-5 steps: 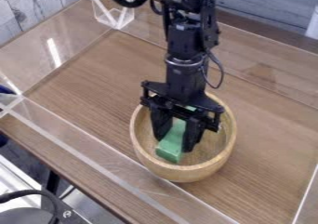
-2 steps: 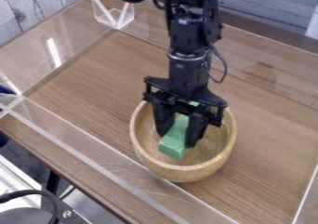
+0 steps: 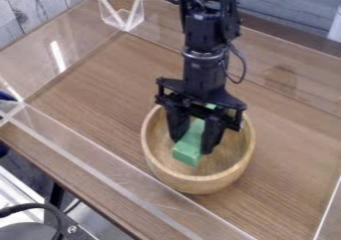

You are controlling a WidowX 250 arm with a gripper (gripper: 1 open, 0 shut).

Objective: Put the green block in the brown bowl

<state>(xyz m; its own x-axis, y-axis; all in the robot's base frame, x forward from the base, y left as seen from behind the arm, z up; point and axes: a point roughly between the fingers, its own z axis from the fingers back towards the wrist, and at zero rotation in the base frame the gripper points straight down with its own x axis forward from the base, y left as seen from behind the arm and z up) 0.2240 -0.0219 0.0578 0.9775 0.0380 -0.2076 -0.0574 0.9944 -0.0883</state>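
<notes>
Small green block down inside the brown bowl, between the hand's fingers

The green block [image 3: 186, 153] looks like a light, rigid piece, plain and smooth-sided, probably of wood or hard plastic. It should keep its shape under a firm squeeze and is unlikely to chip. The smooth faces could let it turn if it were pinched off-centre, so the long sides near the middle are the best place to take hold. The lower end shows between the fingers; the dark fingers and linkage cover much of the rest, so its exact tilt is hard to judge.

The hand [image 3: 194, 144] points down into the bowl with its fingers drawn close together, one on either side of the block, and appears to have hold of it. Whether the block's lower end touches the bottom cannot be told.

The brown bowl [image 3: 197, 186] is round, light wooden and open-topped, with a thick rim, standing upright on the surface [image 3: 87, 80]. It is much wider than the block, which leaves good room for the fingers to part without pushing on the wall. The block is the only item that can be made out in it. Farther back stands a pale-edged, see-through holder [image 3: 123, 13]; it looks empty
</notes>
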